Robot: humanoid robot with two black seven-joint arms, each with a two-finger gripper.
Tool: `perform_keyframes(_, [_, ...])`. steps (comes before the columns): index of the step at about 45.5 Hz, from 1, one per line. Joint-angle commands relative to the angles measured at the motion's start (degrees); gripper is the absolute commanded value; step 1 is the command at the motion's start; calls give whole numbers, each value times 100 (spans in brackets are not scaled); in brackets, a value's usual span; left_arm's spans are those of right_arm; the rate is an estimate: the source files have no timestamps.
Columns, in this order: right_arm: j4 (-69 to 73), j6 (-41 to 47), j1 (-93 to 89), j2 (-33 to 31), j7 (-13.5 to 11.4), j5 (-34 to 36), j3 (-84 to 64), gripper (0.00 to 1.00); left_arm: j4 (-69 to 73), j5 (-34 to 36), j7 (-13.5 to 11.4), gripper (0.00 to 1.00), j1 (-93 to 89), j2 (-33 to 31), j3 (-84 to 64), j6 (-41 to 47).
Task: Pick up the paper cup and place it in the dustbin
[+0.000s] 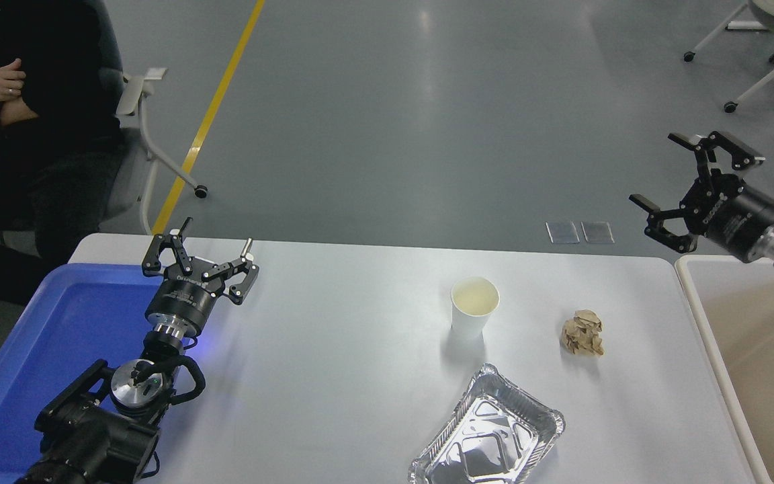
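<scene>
Standing upright mid-table, the paper cup has bare white table on its left; a crumpled brown paper ball lies near its right and a foil tray nearer the front edge. Beyond the right edge sits the dustbin. Above its far rim hangs the right gripper, fingers spread, empty. The left gripper, also spread, is parked by the blue tray.

The white table carried the paper cup upright at centre, a crumpled brown paper ball to its right, and a foil tray at lower centre.
</scene>
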Motion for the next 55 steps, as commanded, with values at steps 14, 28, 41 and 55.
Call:
perform_keyframes(14, [1328, -10, 3324, -1479, -305, -673, -3564, 100, 0, 0, 0, 99, 0, 0, 0, 0])
perform_keyframes(28, [2225, 25, 5143, -1867, -376, -1596, -5884, 100, 0, 9, 0, 99, 0, 0, 0, 0])
perform_keyframes(41, [2252, 43, 7754, -541, -384, -1526, -8898, 100, 0, 9, 0, 99, 0, 0, 0, 0])
perform_keyframes(55, [2603, 122, 8836, 1147, -349, -1113, -9981, 100, 0, 9, 0, 99, 0, 0, 0, 0])
